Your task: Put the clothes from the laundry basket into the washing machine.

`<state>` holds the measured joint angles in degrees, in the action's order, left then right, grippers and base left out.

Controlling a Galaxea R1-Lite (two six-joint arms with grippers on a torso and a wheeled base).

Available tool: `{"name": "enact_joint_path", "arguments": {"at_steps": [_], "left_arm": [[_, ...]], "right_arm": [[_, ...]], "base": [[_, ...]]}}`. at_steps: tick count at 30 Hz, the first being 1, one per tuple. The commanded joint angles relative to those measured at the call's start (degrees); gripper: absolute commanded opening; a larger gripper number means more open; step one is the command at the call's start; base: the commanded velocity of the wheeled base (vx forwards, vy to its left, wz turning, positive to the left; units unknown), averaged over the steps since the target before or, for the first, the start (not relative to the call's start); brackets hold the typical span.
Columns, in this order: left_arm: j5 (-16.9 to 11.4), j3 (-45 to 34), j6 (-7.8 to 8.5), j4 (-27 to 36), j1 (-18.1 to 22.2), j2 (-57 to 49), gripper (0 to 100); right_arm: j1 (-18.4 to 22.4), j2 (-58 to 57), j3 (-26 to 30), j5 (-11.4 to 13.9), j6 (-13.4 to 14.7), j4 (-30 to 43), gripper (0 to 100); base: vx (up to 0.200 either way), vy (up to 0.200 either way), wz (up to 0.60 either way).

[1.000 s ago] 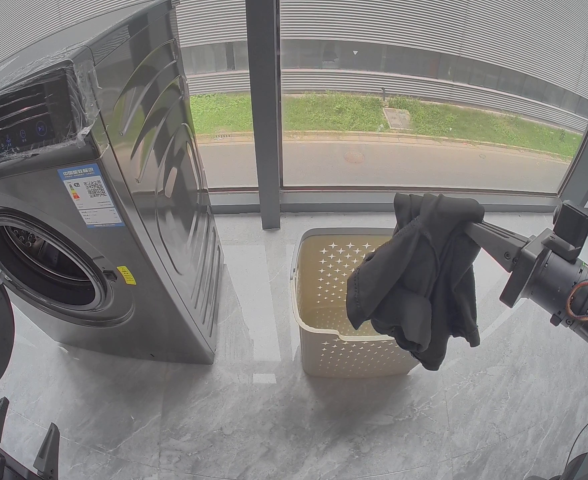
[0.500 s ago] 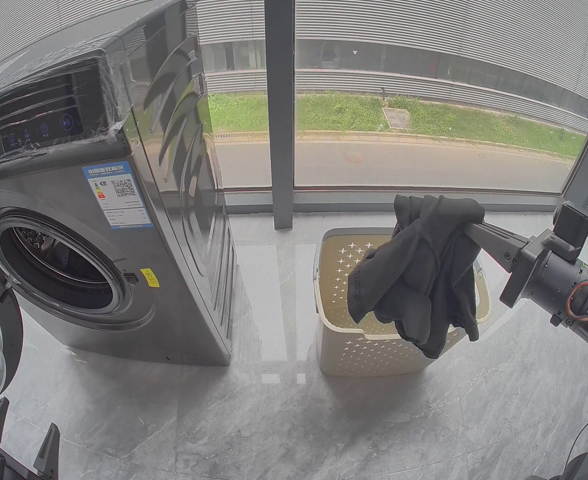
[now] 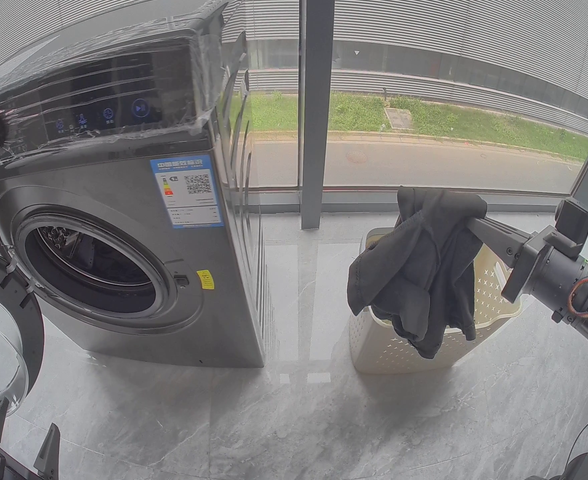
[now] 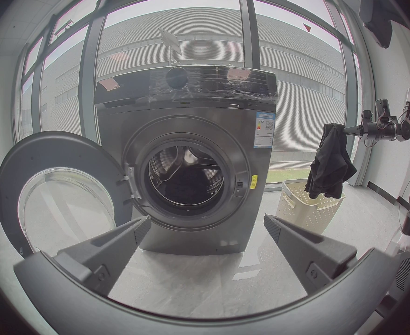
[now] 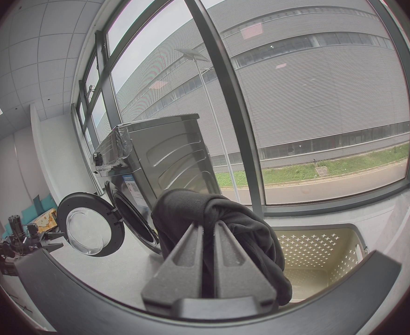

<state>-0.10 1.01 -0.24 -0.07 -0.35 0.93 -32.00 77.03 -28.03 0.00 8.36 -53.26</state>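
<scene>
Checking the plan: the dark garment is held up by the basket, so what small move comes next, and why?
Probably swing the right gripper toward the open drum of the washing machine: it is shut on the dark garment, hanging near the laundry basket, and the door stands open.

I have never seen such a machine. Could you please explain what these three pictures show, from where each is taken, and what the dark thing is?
This is a robot with two arms, each ending in a two-fingered gripper. One picture looks down from its head; the other two come from cameras on its wrists. On the floor stand a washing machine, its round door swung open, and a pale laundry basket by the window. The right gripper is shut on a dark garment, held up over the basket. The left gripper is open, holds nothing, and faces the machine's drum.
</scene>
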Motion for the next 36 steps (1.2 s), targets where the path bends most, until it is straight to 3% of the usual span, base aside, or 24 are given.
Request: {"name": "enact_joint_path", "arguments": {"at_steps": [1,10,13,22,36], "left_arm": [[-0.1,-1.0,-0.02,0.0,0.0,-0.9,100],[-0.1,-1.0,-0.11,0.0,0.0,-0.8,100],[-0.2,-1.0,0.07,0.0,0.0,-0.8,100],[-0.3,-1.0,0.07,0.0,0.0,-0.8,100],[-0.3,-1.0,-0.02,0.0,0.0,-0.8,100]], "right_arm": [[1.3,-1.2,0.8,0.4,-0.1,0.0,0],[2.8,-2.7,-1.2,1.0,-0.5,0.0,0],[2.9,-2.7,-0.4,1.1,-0.5,0.2,0],[3.1,-2.6,1.0,1.5,-0.5,0.3,0],[3.7,-1.4,2.4,1.0,-0.6,0.1,0]], "base": [[0.000,0.000,0.00],[-0.067,0.000,0.00],[-0.200,0.000,0.00],[0.000,0.000,0.00],[0.000,0.200,0.00]]}}
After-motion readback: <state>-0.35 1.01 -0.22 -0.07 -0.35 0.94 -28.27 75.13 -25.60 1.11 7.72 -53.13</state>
